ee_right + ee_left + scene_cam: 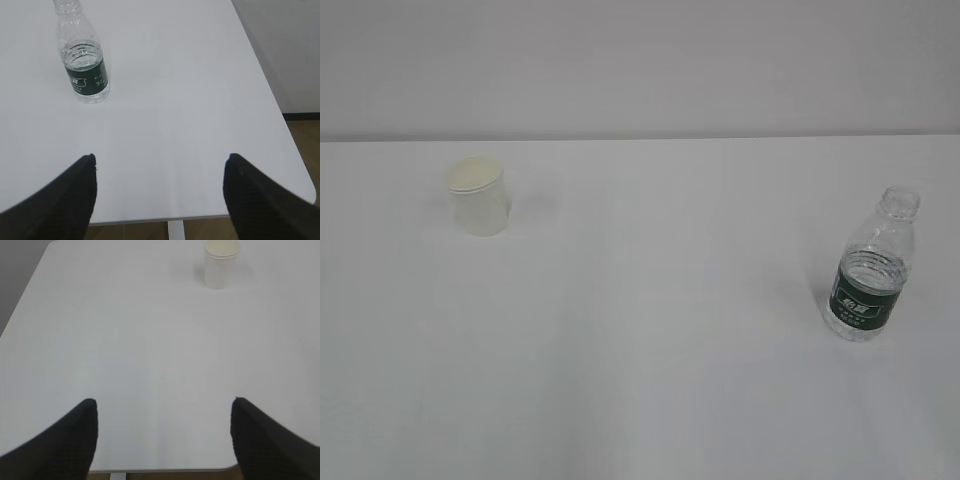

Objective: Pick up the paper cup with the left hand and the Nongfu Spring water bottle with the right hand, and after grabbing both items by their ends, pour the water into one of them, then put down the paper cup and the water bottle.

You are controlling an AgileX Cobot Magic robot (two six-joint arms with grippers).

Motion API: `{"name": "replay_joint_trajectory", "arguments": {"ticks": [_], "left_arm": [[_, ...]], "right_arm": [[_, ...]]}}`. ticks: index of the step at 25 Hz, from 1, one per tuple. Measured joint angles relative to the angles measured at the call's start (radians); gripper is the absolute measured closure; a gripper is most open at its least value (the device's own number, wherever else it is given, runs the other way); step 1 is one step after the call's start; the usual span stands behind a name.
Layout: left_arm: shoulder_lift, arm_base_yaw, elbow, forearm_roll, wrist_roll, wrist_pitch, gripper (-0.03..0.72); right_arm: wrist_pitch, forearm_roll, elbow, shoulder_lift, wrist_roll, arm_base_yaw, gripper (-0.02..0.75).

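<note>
The off-white paper cup [479, 196] stands upright at the far left of the white table [640, 330]; the left wrist view has the cup [220, 262] far ahead, right of centre. The Nongfu Spring water bottle [871, 268], clear, capless, with a dark green label, stands upright at the right. In the right wrist view the bottle [82, 57] is ahead to the left, holding some water. My left gripper [163, 402] is open and empty over the table's near edge. Over that near edge too, my right gripper [159, 157] is open and empty. Neither arm shows in the exterior view.
The table's left edge and rounded far corner [47, 247] show in the left wrist view. Its right edge and near right corner [307, 192] show in the right wrist view, with brown floor [300, 135] beyond. A pale wall [640, 60] rises behind the table.
</note>
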Motion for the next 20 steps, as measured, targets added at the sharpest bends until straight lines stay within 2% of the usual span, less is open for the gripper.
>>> {"name": "replay_joint_trajectory", "arguments": {"ticks": [20], "left_arm": [[0.0,0.0,0.0,0.0,0.0,0.0,0.1]], "right_arm": [[0.0,-0.004,0.0,0.0,0.0,0.0,0.15]]}}
